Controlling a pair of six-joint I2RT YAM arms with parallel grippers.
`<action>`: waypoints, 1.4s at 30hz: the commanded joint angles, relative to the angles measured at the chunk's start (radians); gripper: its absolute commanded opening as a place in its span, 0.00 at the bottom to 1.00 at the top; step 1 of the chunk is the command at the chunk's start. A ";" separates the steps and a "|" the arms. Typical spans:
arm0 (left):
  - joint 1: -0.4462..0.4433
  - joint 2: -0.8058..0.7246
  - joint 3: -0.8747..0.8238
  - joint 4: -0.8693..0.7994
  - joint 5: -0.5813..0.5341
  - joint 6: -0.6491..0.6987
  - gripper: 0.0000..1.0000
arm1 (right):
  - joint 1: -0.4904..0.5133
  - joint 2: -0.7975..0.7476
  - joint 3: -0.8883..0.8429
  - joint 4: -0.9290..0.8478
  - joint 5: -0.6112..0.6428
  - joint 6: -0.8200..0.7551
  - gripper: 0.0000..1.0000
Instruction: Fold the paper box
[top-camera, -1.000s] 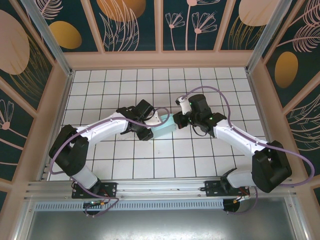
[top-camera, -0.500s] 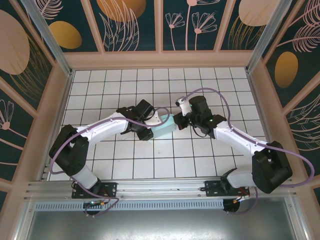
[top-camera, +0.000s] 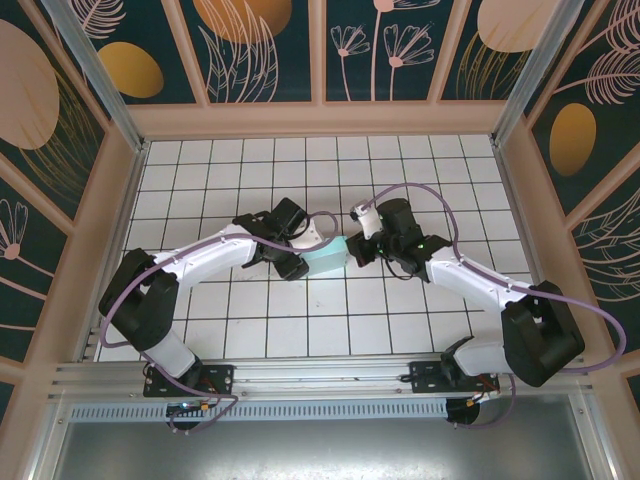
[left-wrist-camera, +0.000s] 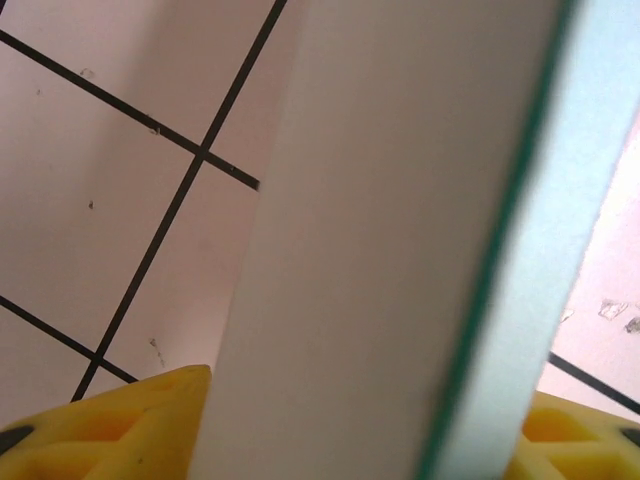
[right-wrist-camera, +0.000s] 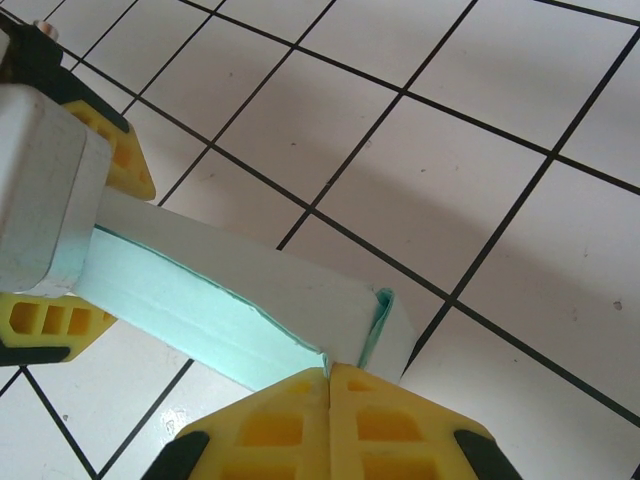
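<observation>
Starting at the 9 o'clock side of the white, black-lined tile floor (top-camera: 250, 330), the left gripper (top-camera: 298, 253) straddles the 9 o'clock end of the pale aqua thin-card paper box (top-camera: 326, 263). In the right wrist view its yellow fingers (right-wrist-camera: 120, 152) sit one on each side of that end; the left wrist view shows the card wall running up between the two yellow tips; whether they press the card or stand slack around it cannot be told.

The box sits low near the middle of the floor, a long narrow folded body reaching from 9 o'clock towards 3 o'clock; its 3 o'clock end is not fully shut, and an aqua flap edge shows there.

At that end the right gripper (top-camera: 353, 250) has its yellow fingertips (right-wrist-camera: 285, 425) pressed together against the box's near edge; whether a sliver of card is caught between them is too fine to tell.

Over the last second the left arm has held its place while the right gripper has barely moved; the aqua patch seen from above has grown shorter. That looks like the right arm pressing on the end against the left arm's bracing; the fold appears well along, with the 3 o'clock flap yet to be tucked.
</observation>
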 joint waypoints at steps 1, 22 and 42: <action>0.004 -0.034 0.004 0.034 0.002 -0.034 0.64 | 0.013 0.012 -0.018 -0.031 -0.020 -0.004 0.00; 0.005 -0.377 -0.129 0.141 -0.074 -0.477 0.66 | 0.042 0.006 0.043 -0.068 0.119 0.098 0.00; 0.003 -0.373 -0.203 0.029 0.041 -0.537 0.30 | 0.071 0.036 0.100 -0.115 0.159 0.101 0.00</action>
